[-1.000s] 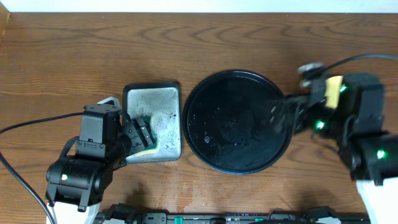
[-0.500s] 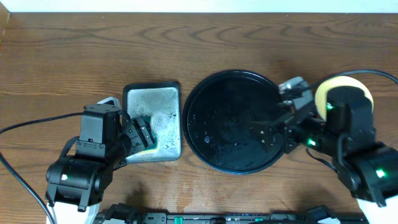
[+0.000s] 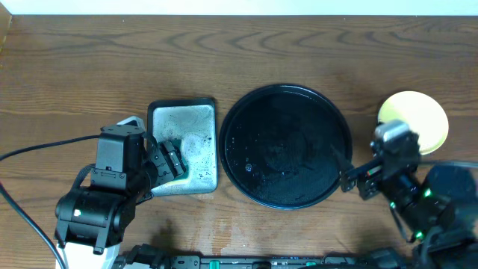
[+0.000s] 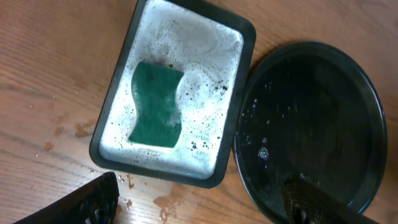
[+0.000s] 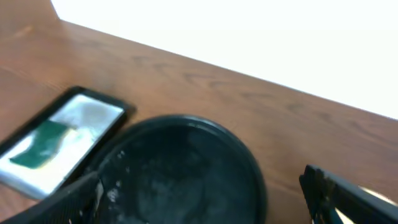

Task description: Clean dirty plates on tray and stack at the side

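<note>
While the tray (image 3: pixel 287 146) sits mid-table, we see a yellow plate (image 3: pixel 414 119) on the wood to its right. The left gripper (image 3: pixel 170 158) hangs wide open and empty over the tub (image 4: pixel 205 81) with the sponge (image 4: pixel 155 104). The right gripper (image 3: pixel 357 179), equally spread and empty, is at the tray's rim.

A wooden table (image 3: pixel 239 52) carries a dark rectangular basin (image 3: pixel 181 101) with rounded corners, filled across its floor with white, speckled suds (image 4: pixel 205 93). One green sponge (image 4: pixel 155 104) with wavy long sides lies flat in the suds, lengthwise, nearer one long wall of the basin than the other and touching neither. Wet marks and small specks (image 4: pixel 81 129) show on the wood just beside the basin's outer long wall, and a plain white surface (image 5: pixel 249 31) rises behind the table's far edge.
</note>
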Available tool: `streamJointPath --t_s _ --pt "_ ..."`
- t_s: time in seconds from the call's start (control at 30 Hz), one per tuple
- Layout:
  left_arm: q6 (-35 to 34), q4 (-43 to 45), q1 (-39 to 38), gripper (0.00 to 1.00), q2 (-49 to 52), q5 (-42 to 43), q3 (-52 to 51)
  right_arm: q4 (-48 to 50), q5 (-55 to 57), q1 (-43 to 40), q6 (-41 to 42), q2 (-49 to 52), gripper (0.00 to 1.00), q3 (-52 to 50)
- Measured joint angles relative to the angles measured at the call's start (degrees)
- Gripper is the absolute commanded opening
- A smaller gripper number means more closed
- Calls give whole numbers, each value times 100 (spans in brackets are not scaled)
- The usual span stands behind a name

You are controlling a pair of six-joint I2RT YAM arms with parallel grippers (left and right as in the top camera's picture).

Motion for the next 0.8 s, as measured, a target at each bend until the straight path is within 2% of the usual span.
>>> streamJointPath --t_s 0.37,0.5,0.63,0.8 --pt "0 4 0 84 0 15 0 1388 459 -286 -83 -2426 99 -3141" --pt "0 2 0 84 0 15 0 1762 485 -358 -96 -3053 99 -3943" --pt "0 0 0 84 0 17 0 2347 487 -361 -96 -3331 99 -4599" --pt "0 2 0 84 0 17 0 3309 485 -361 -96 -3353 99 -4931"
